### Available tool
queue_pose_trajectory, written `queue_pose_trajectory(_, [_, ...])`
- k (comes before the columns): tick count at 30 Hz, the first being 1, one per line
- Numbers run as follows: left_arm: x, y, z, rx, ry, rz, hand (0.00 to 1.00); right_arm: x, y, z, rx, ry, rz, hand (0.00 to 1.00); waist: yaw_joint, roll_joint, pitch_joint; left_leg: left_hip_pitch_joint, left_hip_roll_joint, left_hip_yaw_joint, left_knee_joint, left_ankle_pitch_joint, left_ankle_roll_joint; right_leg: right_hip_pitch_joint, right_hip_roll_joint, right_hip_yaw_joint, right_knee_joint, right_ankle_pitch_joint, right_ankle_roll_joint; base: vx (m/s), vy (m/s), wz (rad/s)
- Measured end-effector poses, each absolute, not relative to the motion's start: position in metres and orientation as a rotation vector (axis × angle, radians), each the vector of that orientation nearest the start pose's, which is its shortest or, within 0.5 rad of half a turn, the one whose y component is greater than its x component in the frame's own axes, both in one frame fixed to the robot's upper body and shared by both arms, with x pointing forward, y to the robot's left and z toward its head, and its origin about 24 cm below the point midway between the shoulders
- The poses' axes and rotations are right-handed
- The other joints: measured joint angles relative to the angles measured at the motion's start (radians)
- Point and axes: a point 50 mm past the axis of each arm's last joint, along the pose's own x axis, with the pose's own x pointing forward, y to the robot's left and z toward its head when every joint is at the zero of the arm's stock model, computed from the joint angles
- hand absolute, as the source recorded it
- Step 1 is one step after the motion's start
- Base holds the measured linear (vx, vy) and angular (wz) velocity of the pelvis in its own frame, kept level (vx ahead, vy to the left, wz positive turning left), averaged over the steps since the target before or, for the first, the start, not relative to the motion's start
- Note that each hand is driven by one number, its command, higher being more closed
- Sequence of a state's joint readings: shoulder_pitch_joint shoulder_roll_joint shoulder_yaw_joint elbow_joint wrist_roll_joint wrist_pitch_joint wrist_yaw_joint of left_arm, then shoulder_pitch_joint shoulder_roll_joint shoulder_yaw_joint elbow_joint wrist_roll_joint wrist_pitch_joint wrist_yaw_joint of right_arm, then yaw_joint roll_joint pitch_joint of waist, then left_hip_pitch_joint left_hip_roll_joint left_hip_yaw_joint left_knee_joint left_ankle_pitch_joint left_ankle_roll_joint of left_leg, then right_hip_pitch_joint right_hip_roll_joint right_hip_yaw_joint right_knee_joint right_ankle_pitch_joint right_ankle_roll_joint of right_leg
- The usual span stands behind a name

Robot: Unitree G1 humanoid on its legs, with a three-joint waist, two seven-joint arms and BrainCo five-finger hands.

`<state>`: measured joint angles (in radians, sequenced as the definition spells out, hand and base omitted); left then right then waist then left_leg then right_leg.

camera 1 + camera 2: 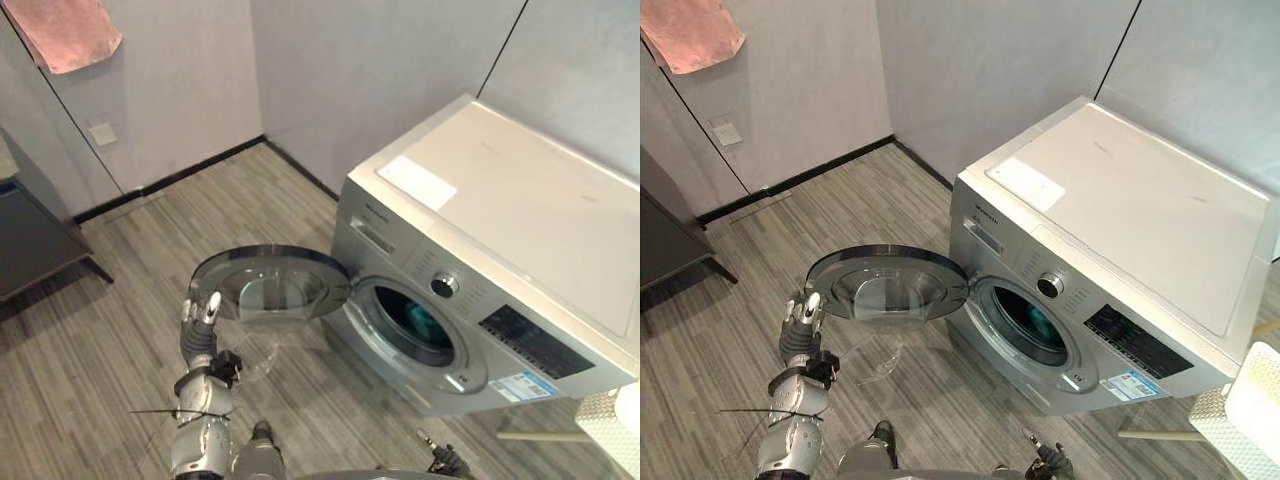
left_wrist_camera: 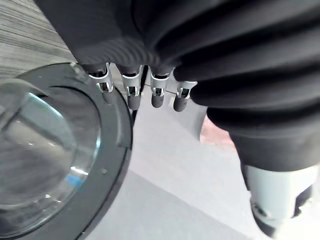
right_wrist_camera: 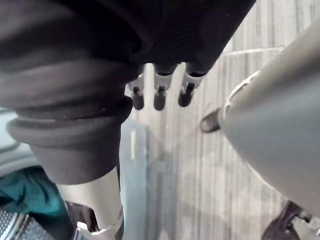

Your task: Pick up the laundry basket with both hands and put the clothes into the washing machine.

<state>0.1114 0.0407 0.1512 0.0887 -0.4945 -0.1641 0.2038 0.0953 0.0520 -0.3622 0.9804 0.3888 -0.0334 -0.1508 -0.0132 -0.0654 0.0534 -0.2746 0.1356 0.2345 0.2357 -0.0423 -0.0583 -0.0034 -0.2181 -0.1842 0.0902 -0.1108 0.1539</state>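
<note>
The silver front-loading washing machine (image 1: 520, 200) stands at the right with its round glass door (image 1: 270, 285) swung wide open to the left. Teal clothes (image 1: 422, 322) lie inside the drum, also seen as teal cloth (image 3: 20, 192) in the right wrist view. My left hand (image 1: 200, 335) is raised just below the door's left edge, its fingers (image 2: 132, 95) straight beside the dark door rim (image 2: 115, 150), holding nothing. My right hand (image 1: 445, 462) hangs low in front of the machine, its fingers (image 3: 160, 97) straight and empty. A white perforated basket (image 1: 610, 425) sits at the lower right edge.
A pink towel (image 1: 65, 30) hangs on the wall at the upper left. A dark cabinet (image 1: 30, 240) stands against the left wall. Grey plank floor (image 1: 150, 260) stretches between the cabinet and the open door.
</note>
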Motion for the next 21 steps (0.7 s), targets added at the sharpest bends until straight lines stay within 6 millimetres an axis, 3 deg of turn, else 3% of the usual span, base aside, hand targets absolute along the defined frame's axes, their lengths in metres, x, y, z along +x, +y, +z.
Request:
queue_pose_trajectory(4, [0.227, 0.249, 0.048, -0.383, -0.176, 0.549, 0.00, 0.103, -0.195, -0.158, 0.477, 0.986, -0.685, 0.00, 0.002, 0.025, -0.012, 0.032, -0.019, 0.076, -0.128, 0.056, 0.014, -0.070, -0.015, 0.074, -0.029, 0.067, -0.014, 0.00, 0.071, -0.46])
queue_pose_trajectory(5, [0.227, 0.265, 0.063, -0.343, -0.250, 0.601, 0.00, 0.109, -0.194, -0.156, 0.472, 0.973, -0.672, 0.00, 0.001, 0.028, -0.014, 0.038, -0.023, 0.104, -0.181, 0.081, 0.018, -0.103, -0.013, 0.101, -0.036, 0.095, -0.014, -0.01, 0.051, -0.48])
queue_pose_trajectory(10, [0.230, 0.300, 0.094, -0.264, -0.372, 0.696, 0.00, 0.116, -0.198, -0.154, 0.462, 0.951, -0.647, 0.00, -0.003, 0.023, -0.018, 0.034, -0.041, 0.160, -0.324, 0.142, 0.018, -0.191, -0.007, 0.160, -0.087, 0.162, -0.006, -0.01, 0.054, -0.36])
queue_pose_trajectory(15, [0.245, 0.356, 0.112, -0.094, -0.330, 0.797, 0.00, 0.113, -0.215, -0.152, 0.431, 0.946, -0.662, 0.00, -0.022, 0.021, -0.020, -0.050, -0.035, 0.163, -0.337, 0.165, 0.023, -0.270, 0.004, 0.165, -0.125, 0.198, 0.003, 0.03, -0.005, -0.10])
queue_pose_trajectory(17, [0.260, 0.380, 0.129, -0.053, -0.309, 0.835, 0.00, 0.112, -0.226, -0.150, 0.425, 0.932, -0.680, 0.00, -0.026, 0.019, -0.018, -0.107, -0.028, 0.150, -0.332, 0.190, 0.030, -0.309, 0.021, 0.159, -0.156, 0.237, 0.002, 0.06, -0.019, 0.04])
queue_pose_trajectory(21, [0.285, 0.404, 0.157, -0.045, -0.266, 0.878, 0.00, 0.113, -0.232, -0.149, 0.424, 0.919, -0.701, 0.00, -0.027, 0.006, 0.026, -0.162, 0.004, 0.126, -0.331, 0.216, 0.031, -0.343, 0.055, 0.155, -0.188, 0.298, -0.009, 0.01, -0.001, 0.01])
